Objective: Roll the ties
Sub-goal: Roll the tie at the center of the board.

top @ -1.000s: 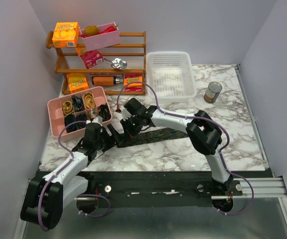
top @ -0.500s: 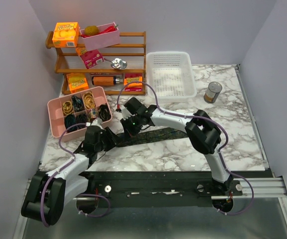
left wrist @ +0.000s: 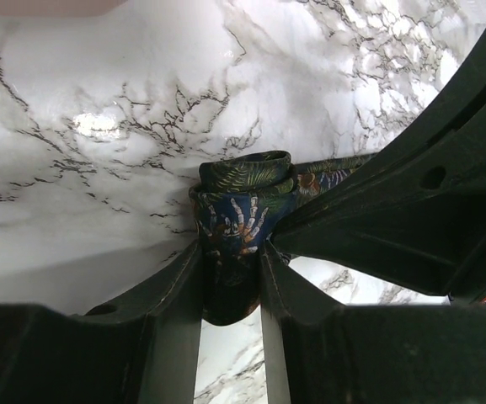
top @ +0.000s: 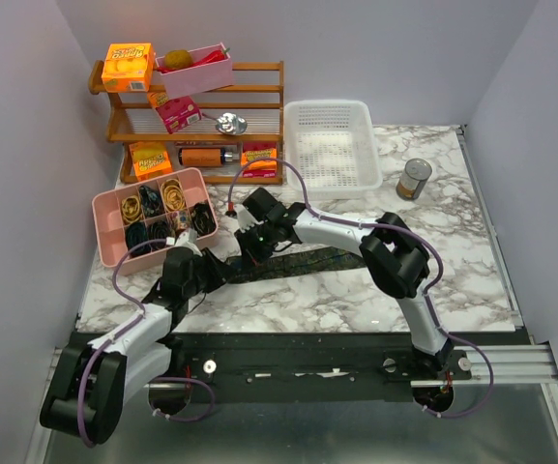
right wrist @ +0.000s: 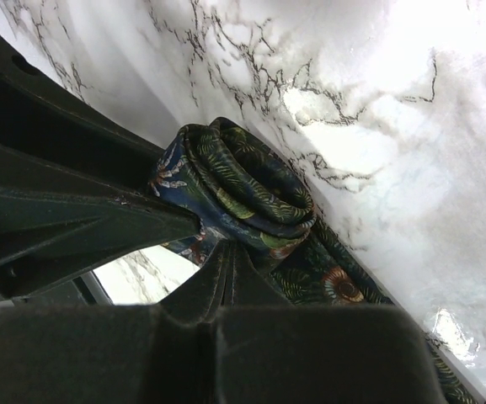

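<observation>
Grey walls close in a marble table [top: 453, 261], with a wooden rack [top: 280, 106] and a white basket [top: 341, 187] at the back, a can [top: 414, 179] off to the right and a pink tray [top: 95, 200] of elastic loops on the left. Across the middle of the marble lies the tie [top: 308, 259], a dark strip with a green leaf print. Most of its length is flat, and its left end is wound into a small coil just in front of the tray.

It looks a light, limp thing, soft enough to fold anywhere and probably smooth enough for the turns to slip loose if nothing pins them. My guess is that the place to hold it is the coil itself, across its flat sides, with the flat length left free to feed in.

Both arms meet at that coil. From its own wrist camera, the left gripper [left wrist: 230, 252] is closed down to a narrow slot with tie fabric pinched between its fingers, just below the wound turns. The right gripper [right wrist: 223, 246] has its jaws pressed together, and their tip touches the underside of the coil [right wrist: 234, 194]. I cannot tell whether a layer of cloth is caught between them.
</observation>
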Robot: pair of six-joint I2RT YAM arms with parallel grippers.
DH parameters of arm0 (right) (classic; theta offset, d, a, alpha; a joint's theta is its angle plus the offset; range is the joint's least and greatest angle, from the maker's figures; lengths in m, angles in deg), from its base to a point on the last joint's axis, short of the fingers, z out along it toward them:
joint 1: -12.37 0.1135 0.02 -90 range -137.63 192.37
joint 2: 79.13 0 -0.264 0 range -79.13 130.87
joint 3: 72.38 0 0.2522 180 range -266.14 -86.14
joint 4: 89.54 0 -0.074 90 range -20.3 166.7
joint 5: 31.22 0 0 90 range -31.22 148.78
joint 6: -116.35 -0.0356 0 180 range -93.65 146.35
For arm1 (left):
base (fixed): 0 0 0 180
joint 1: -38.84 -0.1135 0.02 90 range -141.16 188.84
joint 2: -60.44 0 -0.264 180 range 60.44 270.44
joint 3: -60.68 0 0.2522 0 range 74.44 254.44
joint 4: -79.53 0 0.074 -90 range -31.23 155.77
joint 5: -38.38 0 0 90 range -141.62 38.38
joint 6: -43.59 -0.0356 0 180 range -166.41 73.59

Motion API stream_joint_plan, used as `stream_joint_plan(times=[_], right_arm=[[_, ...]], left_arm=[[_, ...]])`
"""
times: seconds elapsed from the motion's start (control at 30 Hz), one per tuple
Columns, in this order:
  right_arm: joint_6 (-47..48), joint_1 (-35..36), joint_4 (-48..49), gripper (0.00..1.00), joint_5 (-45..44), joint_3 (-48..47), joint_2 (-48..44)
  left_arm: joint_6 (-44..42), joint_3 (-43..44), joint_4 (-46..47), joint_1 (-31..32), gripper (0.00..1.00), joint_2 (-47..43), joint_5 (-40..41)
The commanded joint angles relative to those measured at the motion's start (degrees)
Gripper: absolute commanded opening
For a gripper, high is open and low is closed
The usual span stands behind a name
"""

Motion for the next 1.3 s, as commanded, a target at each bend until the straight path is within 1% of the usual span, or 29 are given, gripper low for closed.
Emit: stream_joint_plan(times=[0.0, 0.1, 0.2, 0.23, 0.27, 0.4, 0.43, 0.57, 0.67, 0.73, 0.9, 0.93, 1.0, 1.07, 1.27], right_arm=[[0.7, -0.6, -0.8, 0.01, -2.4, 0.8, -1.0], [0.2, -0.6, -0.2, 0.01, -3.7, 0.8, -1.0], [0.0, -0.6, -0.3, 0.01, -3.0, 0.1, -0.1], [-0.2, -0.6, -0.3, 0.01, -2.7, -0.2, 0.4], [-0.5, -0.6, -0.1, 0.01, -2.6, -0.3, 0.7], [-0.9, -0.6, 0.1, 0.0, -3.3, -0.7, 1.7], [-1.0, -0.6, 0.2, 0.01, -3.3, -0.7, 1.8], [-1.1, -0.6, 0.1, 0.01, -3.3, -1.4, 2.4], [-1.4, -0.6, 0.2, 0.01, -3.2, -1.7, 2.7], [-1.7, -0.7, 0.3, 0.01, -2.8, -2.1, 3.0], [-2.0, -0.6, 0.5, 0.01, -2.2, -2.3, 3.2], [-2.0, -0.6, 0.5, 0.01, -2.0, -2.4, 3.5], [-2.2, -0.6, 0.5, 0.01, -1.8, -2.5, 3.6], [-2.3, -0.6, 0.5, 0.01, -1.3, -2.4, 3.7], [-2.3, -0.6, 0.5, 0.01, -1.0, -2.4, 3.7]], left_arm=[[-2.9, 2.4, -2.8, -0.3, 0.38, -1.3, 2.0], [-5.4, 5.1, -7.9, -0.3, 0.38, 0.3, 1.8], [-7.0, 8.0, -12.5, -0.3, 0.37, 2.7, 1.1], [-7.3, 9.0, -13.5, -0.2, 0.34, 3.4, 0.6], [-7.6, 9.5, -14.3, -0.2, 0.33, 3.7, 0.6], [-7.7, 11.6, -18.3, -0.1, 0.31, 3.5, 2.4], [-7.9, 12.4, -19.7, 0.0, 0.29, 3.3, 2.8], [-9.4, 15.3, -24.5, 0.6, 0.27, 2.7, 5.2], [-10.6, 18.1, -27.9, 1.6, 0.25, 4.1, 6.0], [-10.9, 19.9, -30.0, 3.4, 0.24, 5.7, 6.8], [-10.9, 23.8, -33.9, 8.1, 0.24, 9.3, 12.9], [-10.9, 25.3, -35.5, 9.3, 0.24, 9.8, 12.9], [-10.9, 26.9, -37.3, 10.9, 0.24, 11.5, 16.6], [-10.9, 29.3, -40.1, 13.0, 0.24, 12.6, 18.5], [-10.5, 34.7, -44.8, 16.7, 0.25, 16.3, 24.9]])
